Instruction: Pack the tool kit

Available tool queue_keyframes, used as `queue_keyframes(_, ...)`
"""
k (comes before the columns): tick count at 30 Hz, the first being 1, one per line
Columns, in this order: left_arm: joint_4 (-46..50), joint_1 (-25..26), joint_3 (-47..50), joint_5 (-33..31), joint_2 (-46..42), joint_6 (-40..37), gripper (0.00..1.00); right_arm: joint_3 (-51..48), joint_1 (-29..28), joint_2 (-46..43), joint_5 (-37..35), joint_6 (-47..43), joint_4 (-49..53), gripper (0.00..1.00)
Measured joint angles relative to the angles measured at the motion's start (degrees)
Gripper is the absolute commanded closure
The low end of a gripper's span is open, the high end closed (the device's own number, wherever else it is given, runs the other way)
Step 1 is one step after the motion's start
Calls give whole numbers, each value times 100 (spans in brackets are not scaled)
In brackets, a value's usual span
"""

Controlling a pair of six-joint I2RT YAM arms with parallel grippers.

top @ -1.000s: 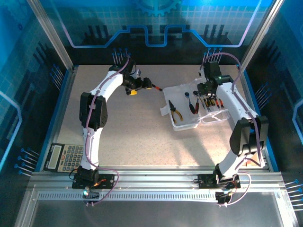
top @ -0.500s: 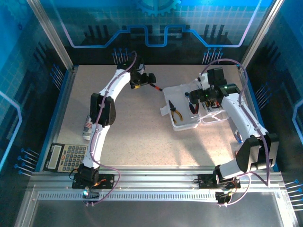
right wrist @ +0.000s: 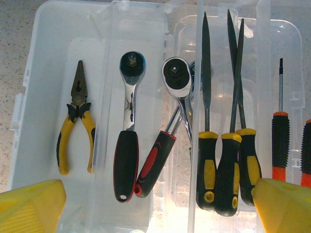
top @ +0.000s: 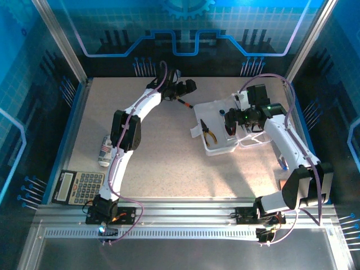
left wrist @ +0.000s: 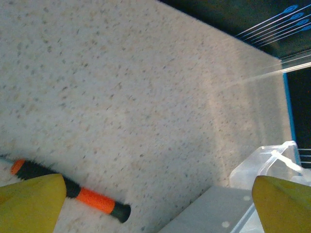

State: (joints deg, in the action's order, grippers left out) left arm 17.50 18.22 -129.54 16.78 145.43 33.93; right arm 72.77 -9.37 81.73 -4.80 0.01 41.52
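The clear plastic case (top: 220, 149) lies open at the back right of the table. In the right wrist view the case (right wrist: 46, 63) holds yellow-handled pliers (right wrist: 77, 121), two ratchet wrenches (right wrist: 127, 141), three yellow/black tools (right wrist: 228, 165) and an orange/black screwdriver (right wrist: 280, 138). My right gripper (top: 233, 116) hovers open above them, gripper (right wrist: 158, 208) empty. Another orange/black screwdriver (top: 183, 103) lies on the table left of the case. My left gripper (top: 188, 87) hangs open just above it. In the left wrist view the screwdriver handle (left wrist: 73, 190) lies by the left finger (left wrist: 29, 204) of the gripper (left wrist: 155, 206).
A grey calculator (top: 79, 187) sits at the near left corner. A small can (top: 104, 151) lies beside the left arm. Blue panels and metal posts wall the table. The case corner (left wrist: 272, 160) shows near the left gripper's right finger.
The left arm has stretched farther back and right, bringing its gripper over the loose screwdriver. The right gripper has opened wide and swung to face left over the case.
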Motion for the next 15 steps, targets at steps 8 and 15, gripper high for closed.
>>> queue_keyframes(8,-1025,0,-63,380,599,323,1,0,-2,0,44,2,4,0)
queue_keyframes(15,-916,7,39,378,535,254,1,0,-9,-4,39,2,50,0)
